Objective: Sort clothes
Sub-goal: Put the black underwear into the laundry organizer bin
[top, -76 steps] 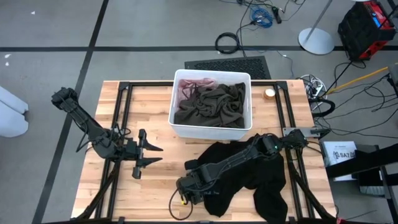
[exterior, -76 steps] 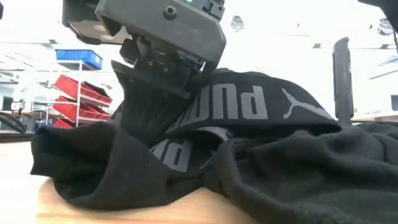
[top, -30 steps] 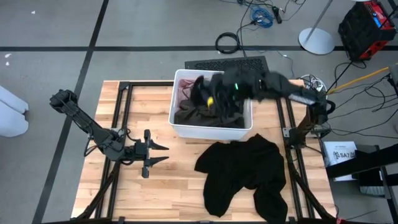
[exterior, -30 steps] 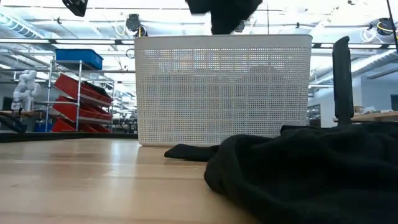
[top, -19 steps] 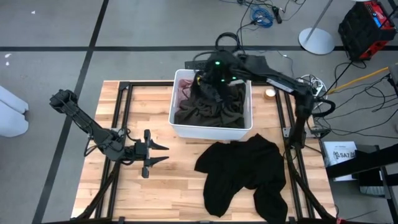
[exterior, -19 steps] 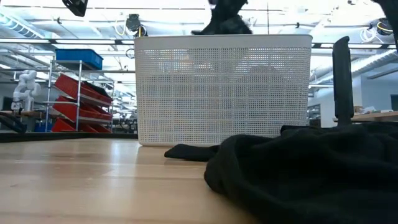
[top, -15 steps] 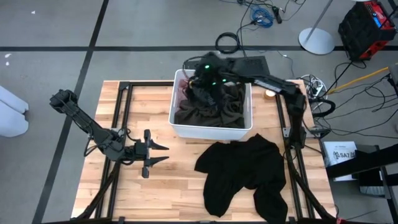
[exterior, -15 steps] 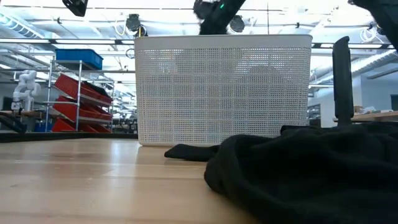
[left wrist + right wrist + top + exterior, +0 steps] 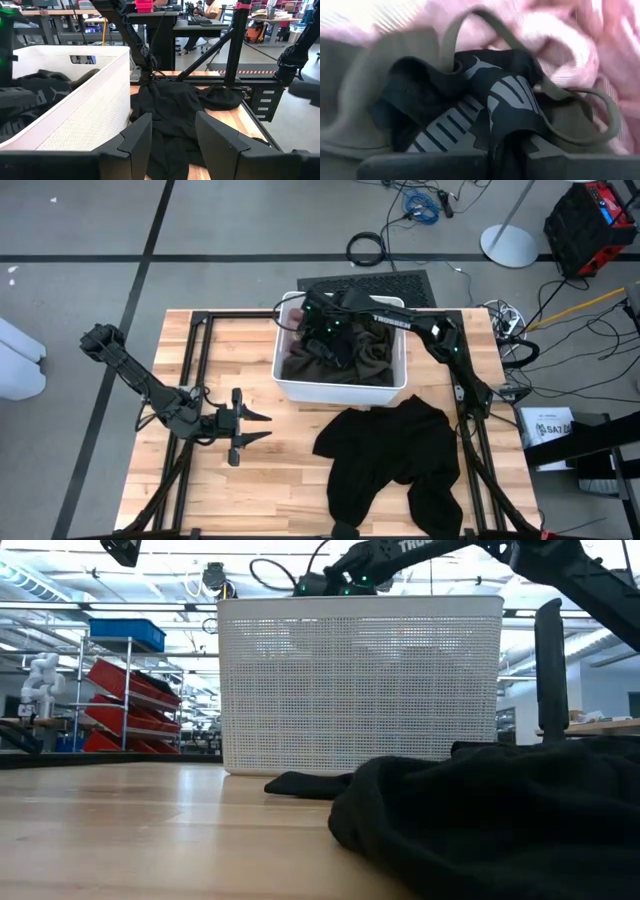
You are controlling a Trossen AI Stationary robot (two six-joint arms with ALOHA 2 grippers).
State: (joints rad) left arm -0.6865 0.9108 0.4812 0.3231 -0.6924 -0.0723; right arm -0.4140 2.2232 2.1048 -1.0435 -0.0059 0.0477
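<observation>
Over the white bin (image 9: 340,385) the right gripper (image 9: 322,338) reaches down, jaws pinched on a black garment (image 9: 485,105) with grey lettering, atop olive (image 9: 365,352) and pink (image 9: 560,30) clothes. Another black garment (image 9: 390,455) lies spread on the worktop (image 9: 160,480) before the bin. Left gripper (image 9: 245,430) waits nearby, jaws wide, empty.

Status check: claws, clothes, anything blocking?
Right claw in the bin, shut on black Puma piece. Left claw open, waiting above the table. Big black garment on the table. Nothing blocking.
</observation>
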